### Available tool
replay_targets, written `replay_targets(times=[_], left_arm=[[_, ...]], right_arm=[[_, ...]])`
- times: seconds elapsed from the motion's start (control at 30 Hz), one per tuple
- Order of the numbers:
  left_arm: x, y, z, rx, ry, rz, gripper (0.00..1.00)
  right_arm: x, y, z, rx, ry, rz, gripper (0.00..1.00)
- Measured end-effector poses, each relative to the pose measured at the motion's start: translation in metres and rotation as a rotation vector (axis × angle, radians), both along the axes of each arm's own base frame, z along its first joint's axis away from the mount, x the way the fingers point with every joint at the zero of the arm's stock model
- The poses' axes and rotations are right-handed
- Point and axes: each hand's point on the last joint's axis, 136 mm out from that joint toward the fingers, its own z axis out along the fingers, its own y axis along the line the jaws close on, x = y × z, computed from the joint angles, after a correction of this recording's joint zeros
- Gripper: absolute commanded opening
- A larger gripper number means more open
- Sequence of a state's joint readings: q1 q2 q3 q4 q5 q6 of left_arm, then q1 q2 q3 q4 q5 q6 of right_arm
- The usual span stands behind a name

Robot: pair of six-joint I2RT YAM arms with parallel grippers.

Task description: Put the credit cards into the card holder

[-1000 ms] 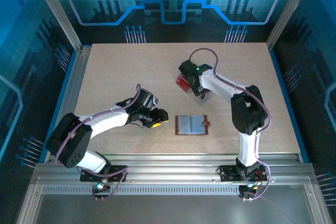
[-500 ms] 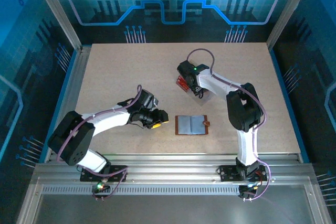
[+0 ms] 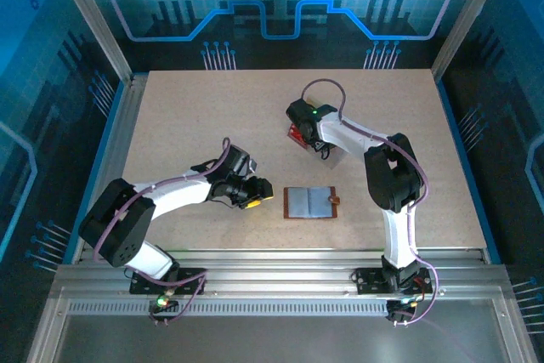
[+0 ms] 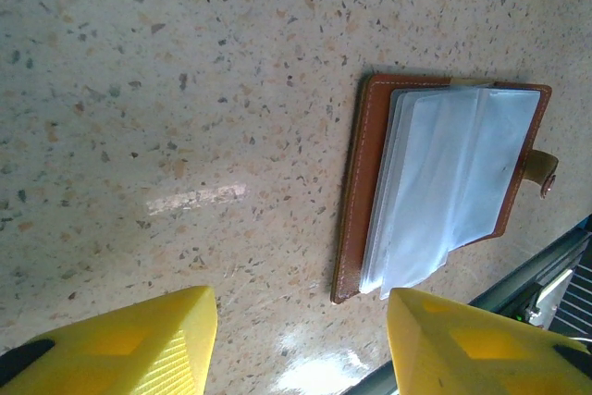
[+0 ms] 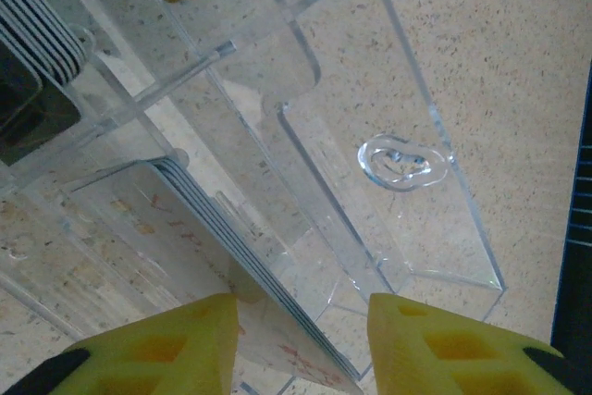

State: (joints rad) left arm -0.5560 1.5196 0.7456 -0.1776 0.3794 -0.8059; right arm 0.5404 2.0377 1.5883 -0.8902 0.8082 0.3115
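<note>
The credit cards (image 5: 185,228) stood in a stack, leaning in one slot of the clear tray (image 5: 416,228). Their low end sat right between the two yellow fingers of the right tool (image 5: 301,344). That tool was partly open, and I could not tell if it squeezed the cards. Another stack (image 5: 37,25) sat in the next slot, farther ahead of it. The card holder (image 4: 444,182) lay open on the counter (image 4: 139,90), just ahead of the left tool (image 4: 301,330), nearer its right finger. The left tool was about half open and held nothing
</note>
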Motion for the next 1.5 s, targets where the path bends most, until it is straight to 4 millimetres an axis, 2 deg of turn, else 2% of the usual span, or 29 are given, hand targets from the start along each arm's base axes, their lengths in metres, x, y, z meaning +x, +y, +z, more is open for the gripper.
replay_targets(times=[0.1,0.47,0.8,1.13,1.33,1.5], left_arm=[[0.000,-0.001,0.000,-0.004,0.000,-0.002,0.52],[0.000,-0.001,-0.001,-0.002,0.004,-0.002,0.52],[0.000,-0.001,-0.001,-0.002,0.004,-0.002,0.52],[0.001,-0.001,0.000,-0.006,-0.003,-0.002,0.52],[0.003,-0.002,0.001,-0.012,-0.010,-0.002,0.52],[0.003,-0.004,0.002,-0.018,-0.011,-0.005,0.52]], right_arm=[[0.002,0.001,0.003,-0.002,-0.006,0.005,0.34],[0.006,0.003,0.008,0.000,-0.014,0.017,0.30],[0.007,0.004,0.011,-0.007,-0.006,0.033,0.21],[0.007,0.004,0.012,-0.012,0.008,0.047,0.07],[0.006,0.007,0.012,0.002,0.020,0.055,0.05],[0.003,0.011,0.010,0.023,0.043,0.067,0.00]])
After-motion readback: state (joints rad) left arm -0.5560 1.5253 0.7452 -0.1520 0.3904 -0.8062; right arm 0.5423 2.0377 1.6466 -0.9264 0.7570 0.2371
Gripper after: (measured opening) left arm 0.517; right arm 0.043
